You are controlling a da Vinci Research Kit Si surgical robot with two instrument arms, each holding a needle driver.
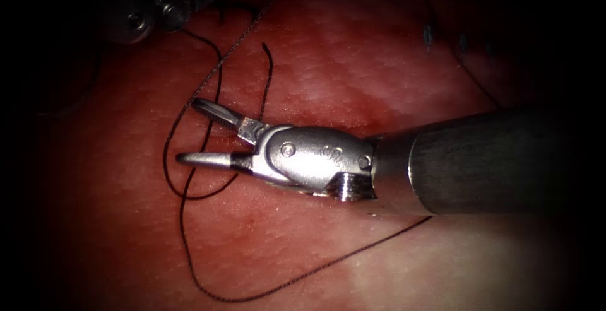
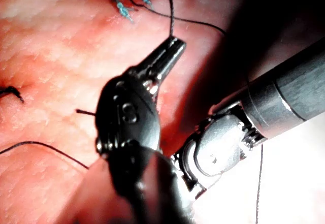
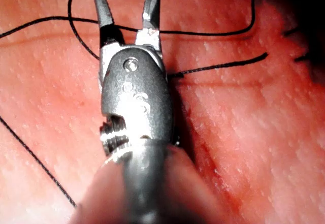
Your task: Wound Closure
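The thread (image 1: 189,248) is the thing in play here: one thin dark strand lying loose over the tissue (image 1: 353,52). It loops around the tip of the right tool (image 1: 192,131), sweeps out toward the near edge, then runs right and passes under that tool's shaft. It looks limp and nearly weightless, the sort of strand that folds and snags on itself and, I'd judge, slides out of a light pinch. So it wants taking squarely between the jaws, somewhere along a free run rather than where it crosses itself. A loose cut end (image 1: 265,46) sticks up just beyond the right tool.

I can't make out a needle anywhere.

Two tools. The right tool comes in from the right, jaws spread wide and holding nothing; in its own wrist view the strand passes behind the open jaws (image 3: 127,8) without being gripped. The left tool (image 2: 170,45) sits far and to the left, and in its wrist view its jaws are pressed together on the thread where the strand meets their tip.

Farther off I count a few finished stitches (image 2: 123,9), with their short ends standing up.
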